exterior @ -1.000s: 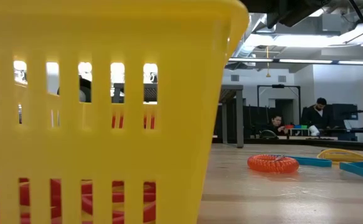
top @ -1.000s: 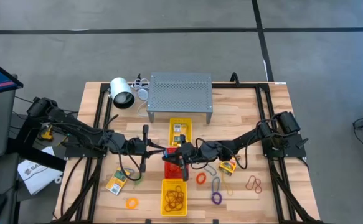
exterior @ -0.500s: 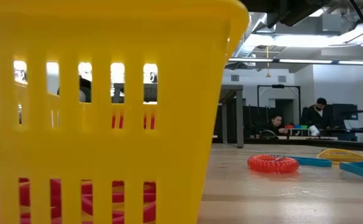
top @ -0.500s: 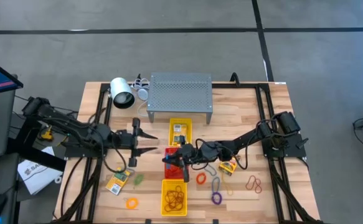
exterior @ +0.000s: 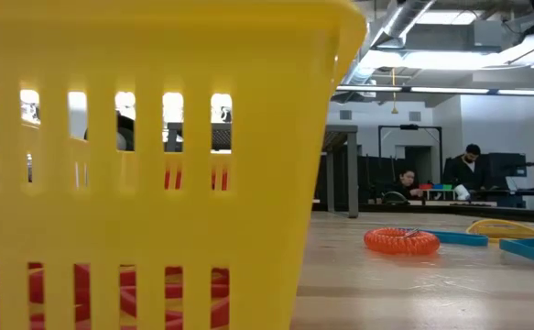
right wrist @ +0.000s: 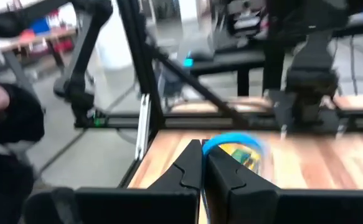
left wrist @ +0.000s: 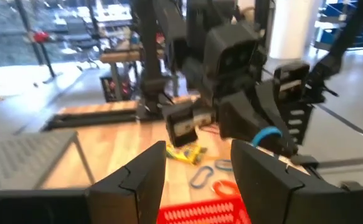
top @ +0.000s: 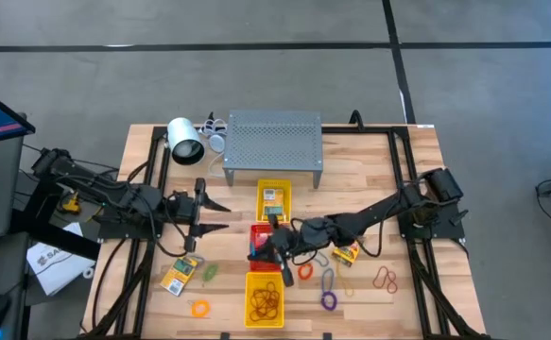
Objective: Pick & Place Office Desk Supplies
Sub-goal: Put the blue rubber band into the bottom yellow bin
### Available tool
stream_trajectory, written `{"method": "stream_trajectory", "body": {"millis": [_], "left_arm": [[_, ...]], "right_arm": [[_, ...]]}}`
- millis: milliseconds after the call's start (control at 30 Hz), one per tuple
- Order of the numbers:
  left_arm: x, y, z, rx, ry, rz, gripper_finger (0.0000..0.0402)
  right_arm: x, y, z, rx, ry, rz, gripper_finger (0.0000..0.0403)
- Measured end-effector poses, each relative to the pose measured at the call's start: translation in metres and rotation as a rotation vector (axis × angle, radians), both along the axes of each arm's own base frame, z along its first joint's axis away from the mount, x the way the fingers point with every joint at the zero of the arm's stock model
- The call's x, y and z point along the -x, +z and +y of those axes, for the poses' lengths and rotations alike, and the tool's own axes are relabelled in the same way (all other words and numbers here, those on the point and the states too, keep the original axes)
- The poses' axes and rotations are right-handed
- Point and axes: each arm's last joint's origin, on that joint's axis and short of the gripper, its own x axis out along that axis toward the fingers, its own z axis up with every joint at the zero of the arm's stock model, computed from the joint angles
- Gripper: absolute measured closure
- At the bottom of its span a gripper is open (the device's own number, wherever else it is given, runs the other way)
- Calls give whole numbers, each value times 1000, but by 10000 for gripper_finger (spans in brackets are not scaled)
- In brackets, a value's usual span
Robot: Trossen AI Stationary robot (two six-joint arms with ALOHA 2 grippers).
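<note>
Overhead: wooden slatted desk, two dark arms reaching toward centre. Landmark: red rectangular plastic tray mid-desk, between two yellow plastic trays. Right gripper over red tray, fingers clenched on thin blue rubber-band loop. Left gripper left of red tray, apart from it, fingers spread wide, empty. Yellow printed card packet lower-left of red tray; orange ring and purple loop lower-right.

left gripper: fingers spread, left of trays | right gripper: over red tray, fingers together
</note>
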Motion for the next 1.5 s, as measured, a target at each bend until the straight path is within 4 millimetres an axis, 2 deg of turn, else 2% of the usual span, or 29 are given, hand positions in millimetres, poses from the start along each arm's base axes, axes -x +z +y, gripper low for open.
{"method": "stream_trajectory", "body": {"millis": [233, 467, 667, 833, 1033, 1200, 1500], "left_arm": [[1, -5, -2, 29, -25, 48, 227], [5, -12, -9, 23, -61, 125, 231], [8, -21, -14, 56, -81, 201, 231], [11, -35, -17, 52, -94, 237, 231], [12, -54, -16, 91, -83, 250, 232], [13, -64, -15, 116, -85, 217, 235], [12, -66, -20, 144, -120, 209, 238]], "right_arm": [[-3, 20, 21, 69, 44, 181, 403], [2, 24, 33, 55, 62, 274, 403], [4, 11, 39, 10, 49, 364, 403], [3, 0, 48, -16, 48, 399, 403], [0, -22, 61, -33, 47, 471, 403], [-16, -34, 73, -64, 52, 481, 403], [-34, -63, 90, -20, 51, 666, 403]]}}
